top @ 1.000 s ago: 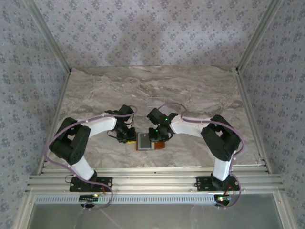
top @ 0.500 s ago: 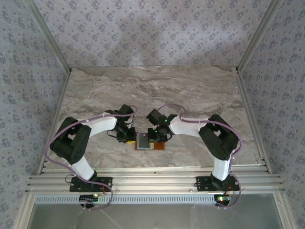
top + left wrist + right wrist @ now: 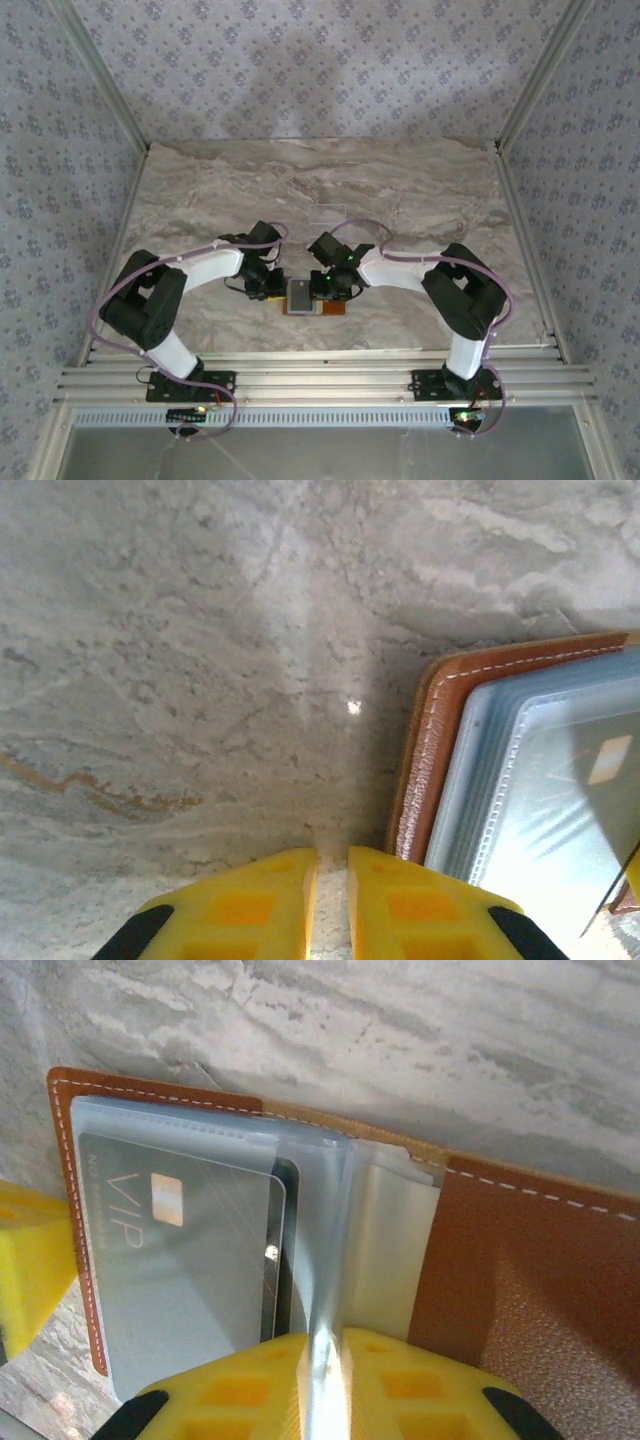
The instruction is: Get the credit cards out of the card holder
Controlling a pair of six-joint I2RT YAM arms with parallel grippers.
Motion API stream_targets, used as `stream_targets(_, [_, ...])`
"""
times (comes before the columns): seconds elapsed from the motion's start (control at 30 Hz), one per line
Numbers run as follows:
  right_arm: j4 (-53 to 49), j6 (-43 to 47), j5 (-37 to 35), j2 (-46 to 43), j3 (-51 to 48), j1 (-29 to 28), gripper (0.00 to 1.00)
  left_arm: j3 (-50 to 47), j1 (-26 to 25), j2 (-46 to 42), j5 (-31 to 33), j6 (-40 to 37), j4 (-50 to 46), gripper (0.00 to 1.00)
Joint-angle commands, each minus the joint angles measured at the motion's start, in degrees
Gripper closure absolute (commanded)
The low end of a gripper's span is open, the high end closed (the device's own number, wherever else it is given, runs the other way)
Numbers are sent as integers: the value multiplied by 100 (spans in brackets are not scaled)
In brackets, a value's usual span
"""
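I see the card holder [image 3: 300,295] lying open between both arms, long axis left to right; left gripper [image 3: 331,900] is almost closed, empty, beside it; right gripper [image 3: 325,1380] pinches its clear sleeve [image 3: 380,1250]

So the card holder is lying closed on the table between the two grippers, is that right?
Not quite: the card holder lies open, not closed. The right wrist view shows its clear sleeves spread, a VIP card inside. It does lie on the table between the left gripper and right gripper.
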State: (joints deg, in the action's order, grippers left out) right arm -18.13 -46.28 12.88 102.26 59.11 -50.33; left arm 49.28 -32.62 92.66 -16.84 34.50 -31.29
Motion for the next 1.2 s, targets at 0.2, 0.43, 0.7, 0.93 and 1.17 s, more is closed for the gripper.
stream_targets(0.2, [-203,-36,-112,-449,-119,-87,73,155,-55,-573,-169,155,-58,78])
stream_targets(0.43, [-108,-92,-246,-873,-288,53,71,330,-295,-253,-197,261,33,77])
stream_targets(0.7, [648,-157,491,-790,-416,231,72,136,-324,15,-139,250,145,78])
stream_targets(0.93, [772,-108,636,-445,-313,241,74,-74,-331,163,-4,249,206,78])
stream_targets(1.17, [841,1,710,-188,-389,256,77,-199,-324,145,111,225,202,79])
